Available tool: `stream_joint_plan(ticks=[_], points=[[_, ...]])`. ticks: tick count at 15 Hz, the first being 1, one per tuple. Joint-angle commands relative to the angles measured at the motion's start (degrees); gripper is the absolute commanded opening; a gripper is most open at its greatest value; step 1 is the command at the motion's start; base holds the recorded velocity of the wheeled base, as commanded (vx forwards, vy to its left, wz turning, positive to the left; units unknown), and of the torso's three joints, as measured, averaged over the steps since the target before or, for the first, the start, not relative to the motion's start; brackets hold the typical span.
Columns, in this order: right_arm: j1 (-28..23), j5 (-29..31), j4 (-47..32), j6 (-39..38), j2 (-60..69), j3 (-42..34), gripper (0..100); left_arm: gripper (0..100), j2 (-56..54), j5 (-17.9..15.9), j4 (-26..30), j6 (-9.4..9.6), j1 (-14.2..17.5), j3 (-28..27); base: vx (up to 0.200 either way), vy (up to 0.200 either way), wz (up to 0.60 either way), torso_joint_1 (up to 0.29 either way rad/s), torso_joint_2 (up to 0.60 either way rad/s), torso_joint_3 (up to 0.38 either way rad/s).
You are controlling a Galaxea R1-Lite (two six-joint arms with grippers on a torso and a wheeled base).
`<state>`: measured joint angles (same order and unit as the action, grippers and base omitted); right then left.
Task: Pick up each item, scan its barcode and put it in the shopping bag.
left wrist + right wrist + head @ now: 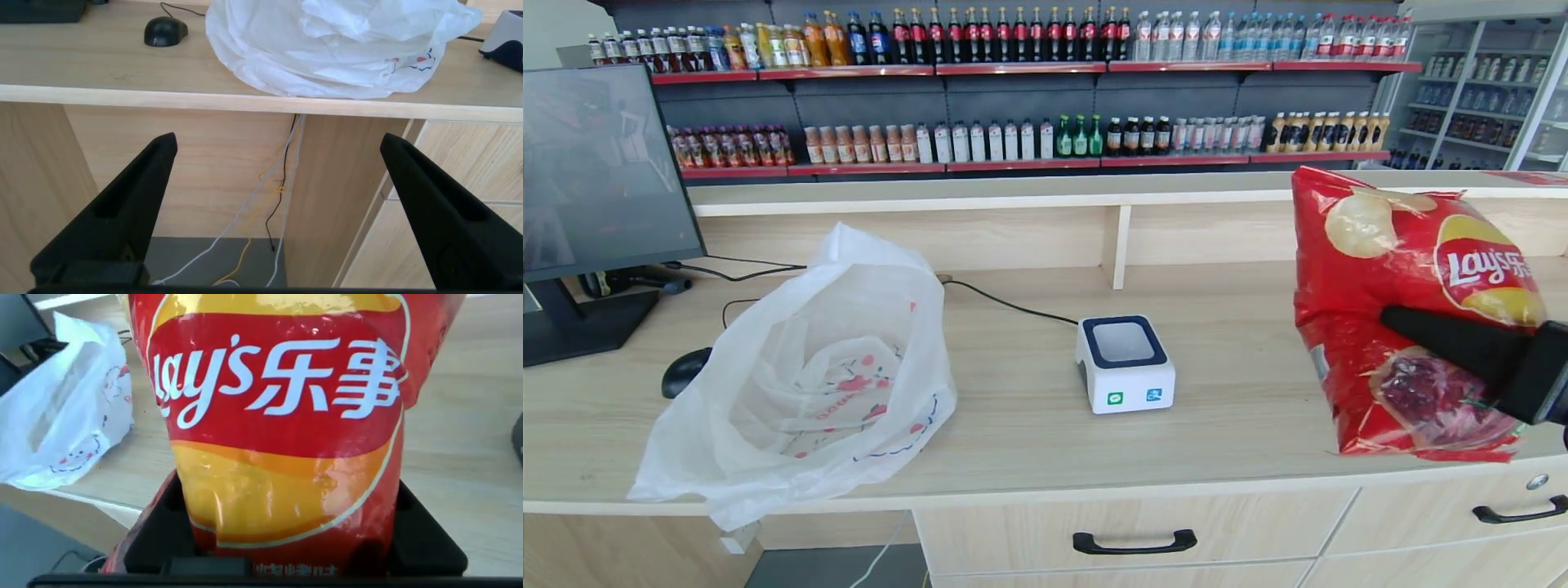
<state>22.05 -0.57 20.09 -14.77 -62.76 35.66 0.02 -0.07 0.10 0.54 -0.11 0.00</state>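
- One counter [1029, 425], light wood.
- Bag [800, 384]: white plastic, mouth open, lying on the counter's left part, its edge overhanging the front.
- Chips [1388, 269]: red packet, upright over the counter's right end, well apart from the bag.
- Right end effector [1413, 327]: clamped on the chips' lower part.
- Left end effector [274, 155]: fingers wide apart, holding nothing, below the counter's front edge, under the bag.
- Scanner [1125, 363]: white, window up, mid-counter, between bag and chips.
- Mouse [685, 371]: black, just left of the bag.

Monitor [605, 163] far left on counter [1029, 425]; mouse [685, 371] near it; bottle shelves [1013, 69] behind.
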Motion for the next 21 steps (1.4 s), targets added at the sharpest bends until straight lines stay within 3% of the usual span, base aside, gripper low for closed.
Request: stream_joint_plan(ticks=[1,4,8,18,21], points=[[9.94,-0.22,7.24,-8.16,-4.13,-2.08,0,100,-0.02,-0.01,-0.01,-0.01,0.02,0.0,0.0,0.0,0.0,0.0,0.0,0.0],[13.28,-5.23,9.7,-15.11,-3.42,-2.17,0,100,-0.02,-0.01,-0.01,-0.01,0.02,0.0,0.0,0.0,0.0,0.0,0.0,0.0],[13.46,-12.87,11.55,-20.91,-2.28,-3.67,0,100,-0.02,-0.01,-0.01,-0.01,0.02,0.0,0.0,0.0,0.0,0.0,0.0,0.0],[17.06,-19.64,37.48,-45.78,-5.97,-17.9,0,100,-0.02,0.07,-0.01,-0.01,0.02,0.0,0.0,0.0,0.0,0.0,0.0,0.0],[17.06,-19.73,39.32,-49.3,-5.71,-21.16,0,100,-0.02,0.07,-0.01,-0.01,0.02,0.0,0.0,0.0,0.0,0.0,0.0,0.0]])
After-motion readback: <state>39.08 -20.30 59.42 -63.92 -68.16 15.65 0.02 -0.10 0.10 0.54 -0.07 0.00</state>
